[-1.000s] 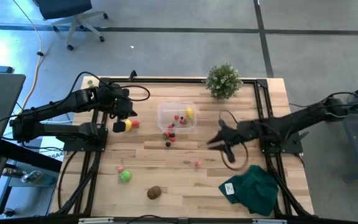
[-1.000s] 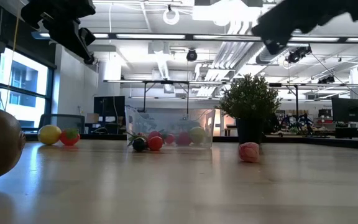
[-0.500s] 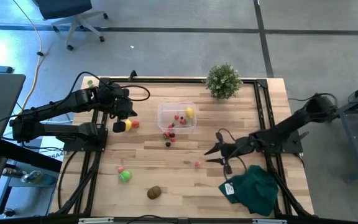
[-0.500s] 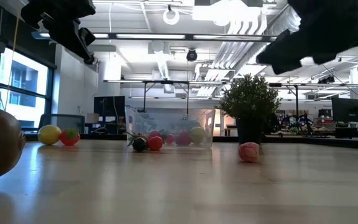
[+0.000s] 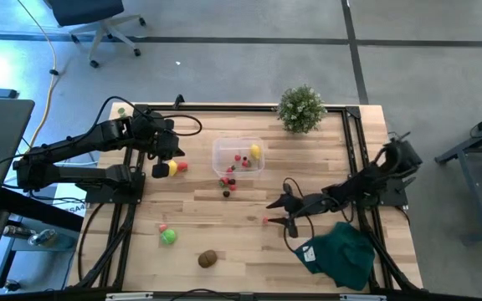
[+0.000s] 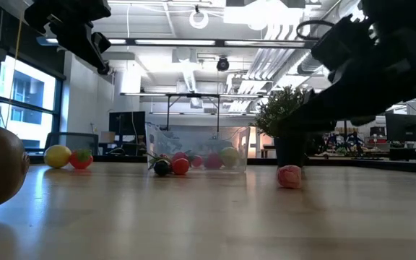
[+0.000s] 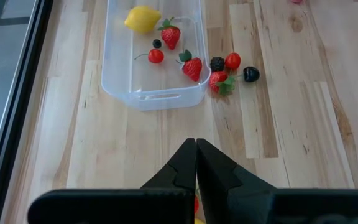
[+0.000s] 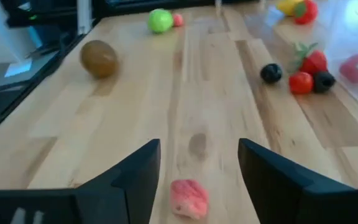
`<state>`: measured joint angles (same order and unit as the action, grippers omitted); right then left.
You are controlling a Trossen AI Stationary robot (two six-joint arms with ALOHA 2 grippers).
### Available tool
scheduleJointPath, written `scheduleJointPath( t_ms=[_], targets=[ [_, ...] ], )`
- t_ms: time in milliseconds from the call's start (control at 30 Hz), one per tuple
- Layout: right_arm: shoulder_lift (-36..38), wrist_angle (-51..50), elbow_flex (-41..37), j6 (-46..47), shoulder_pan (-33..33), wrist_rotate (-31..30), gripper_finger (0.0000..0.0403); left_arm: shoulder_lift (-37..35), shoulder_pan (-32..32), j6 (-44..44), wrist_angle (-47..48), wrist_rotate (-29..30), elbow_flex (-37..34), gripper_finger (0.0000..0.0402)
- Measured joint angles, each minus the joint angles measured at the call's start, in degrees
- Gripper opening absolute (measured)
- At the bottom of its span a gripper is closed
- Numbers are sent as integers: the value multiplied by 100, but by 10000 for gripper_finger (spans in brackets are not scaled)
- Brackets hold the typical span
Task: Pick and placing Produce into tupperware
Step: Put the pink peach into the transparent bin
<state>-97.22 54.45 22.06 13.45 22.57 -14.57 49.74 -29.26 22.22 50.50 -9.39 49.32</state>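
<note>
The clear tupperware (image 5: 238, 156) stands mid-table with a yellow lemon (image 5: 255, 151) and red berries inside. Red and dark berries (image 5: 228, 186) lie on the wood just outside it. A small pink-red fruit (image 8: 188, 196) lies on the table between the fingers of my open right gripper (image 5: 270, 212), which sits low over the wood; I see no touch. My left gripper (image 5: 159, 160) hangs shut, high above a second lemon (image 5: 171, 168) and a red fruit (image 5: 182, 166). A green ball (image 5: 168, 237) and a brown kiwi (image 5: 207, 258) rest near the front edge.
A bushy potted plant (image 5: 300, 109) stands at the far edge. A dark green cloth (image 5: 339, 255) lies crumpled at the near right, close by the near side of my right arm. Bare wood stretches between the pink fruit and the tupperware.
My right gripper has come down toward the table and moved toward the left and near edges, ending around the pink-red fruit. Its fingers have spread wider on the way. The fruit has stayed where it was.
</note>
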Motion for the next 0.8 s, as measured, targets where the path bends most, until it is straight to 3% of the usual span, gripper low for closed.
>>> scheduleJointPath(
  t_ms=[400, 800],
  targets=[
    [-836, 57, 354, -188, 4, 241, 218, 2, 2, 0, -2, 2, 0, 3],
    [-958, -342, 388, -189, 48, 146, 218, 2, 0, 0, -2, 0, -2, 3]
  ],
)
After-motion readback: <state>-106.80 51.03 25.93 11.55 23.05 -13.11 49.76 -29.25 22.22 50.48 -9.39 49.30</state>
